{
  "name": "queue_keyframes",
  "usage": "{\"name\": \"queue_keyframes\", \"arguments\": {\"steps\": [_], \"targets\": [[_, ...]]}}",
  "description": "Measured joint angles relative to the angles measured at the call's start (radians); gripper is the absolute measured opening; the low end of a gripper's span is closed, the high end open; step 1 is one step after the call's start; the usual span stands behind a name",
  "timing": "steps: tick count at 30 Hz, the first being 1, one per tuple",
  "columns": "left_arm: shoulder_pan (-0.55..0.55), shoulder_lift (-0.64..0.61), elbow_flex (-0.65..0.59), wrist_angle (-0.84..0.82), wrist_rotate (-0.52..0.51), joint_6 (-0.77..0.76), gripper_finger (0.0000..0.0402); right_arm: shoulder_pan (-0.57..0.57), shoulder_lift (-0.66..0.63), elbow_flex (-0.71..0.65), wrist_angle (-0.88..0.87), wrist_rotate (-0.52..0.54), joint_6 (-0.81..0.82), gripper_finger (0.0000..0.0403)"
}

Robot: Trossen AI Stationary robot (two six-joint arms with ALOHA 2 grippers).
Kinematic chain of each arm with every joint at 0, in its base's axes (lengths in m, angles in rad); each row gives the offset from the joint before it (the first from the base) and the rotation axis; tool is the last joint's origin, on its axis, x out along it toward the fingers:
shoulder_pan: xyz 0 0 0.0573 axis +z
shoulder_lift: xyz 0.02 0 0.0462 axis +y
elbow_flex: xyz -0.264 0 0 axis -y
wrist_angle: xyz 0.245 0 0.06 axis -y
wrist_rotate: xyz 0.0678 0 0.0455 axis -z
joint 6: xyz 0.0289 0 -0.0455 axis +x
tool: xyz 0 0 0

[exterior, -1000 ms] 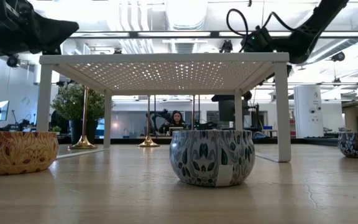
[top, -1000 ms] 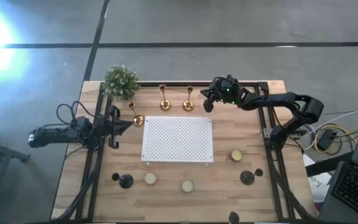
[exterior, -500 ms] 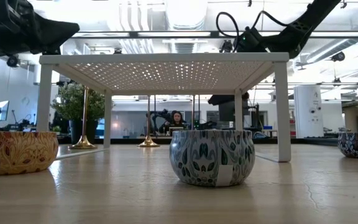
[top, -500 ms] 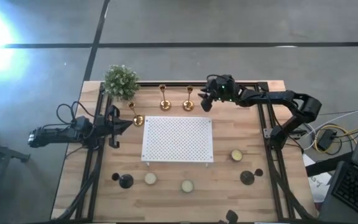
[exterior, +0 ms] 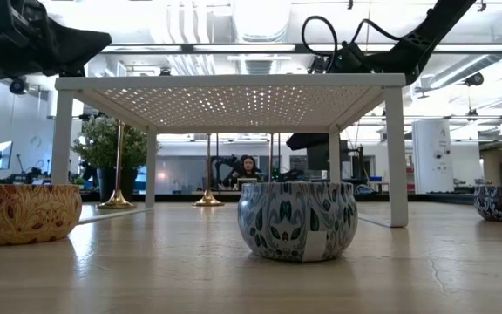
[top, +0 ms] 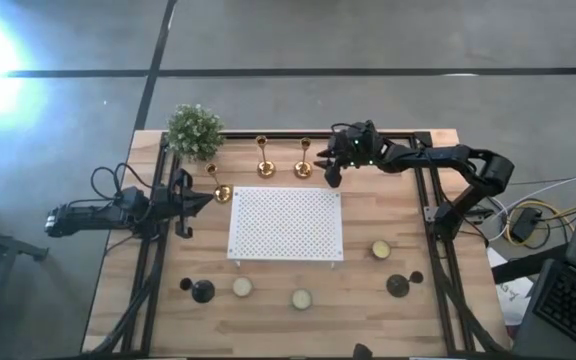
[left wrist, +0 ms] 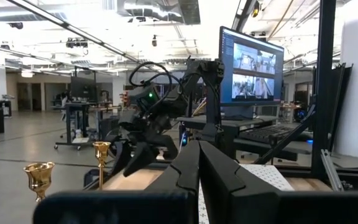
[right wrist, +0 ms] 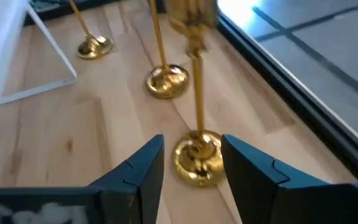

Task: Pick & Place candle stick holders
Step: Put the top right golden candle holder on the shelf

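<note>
A: Where do your right fingers (right wrist: 191,163) stand against the holders?

B: They're parted, both still short of the nearest brass holder (right wrist: 198,155). Its round base sits on the surface (right wrist: 73,137) beyond and below them, stem upright; neither finger touches it. From above, the right gripper (top: 334,170) is at the far edge, just beside that holder (top: 304,158).

A: The other two brass ones?

B: Second holder (top: 264,156) stands beside the first; third holder (top: 218,186) is near the plant (top: 194,130), off the white rack's (top: 286,222) corner. Black holders (top: 202,291) sit along the near edge, well apart from your fingers.

A: Containers?

B: Patterned tin (exterior: 296,220) and a second tin (exterior: 23,213) on the surface; contents not visible from the low view.

A: Left side?

B: Left gripper (left wrist: 199,168) waits at the left of the surface, fingers clenched on nothing.
</note>
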Motion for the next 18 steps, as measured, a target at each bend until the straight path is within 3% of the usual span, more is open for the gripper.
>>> {"name": "queue_keyframes", "arguments": {"steps": [8, 18], "targets": [[0.000, 0.000, 0.000, 0.000, 0.000, 0.000, 0.0012, 0.005, 0.019, 0.030, 0.036, 0.002, 0.006, 0.0129], [0.000, 0.000, 0.000, 0.000, 0.000, -0.002, 0.0012, 0.052, 0.142, 0.141, 0.022, -0.003, -0.016, 0.0126]]}}
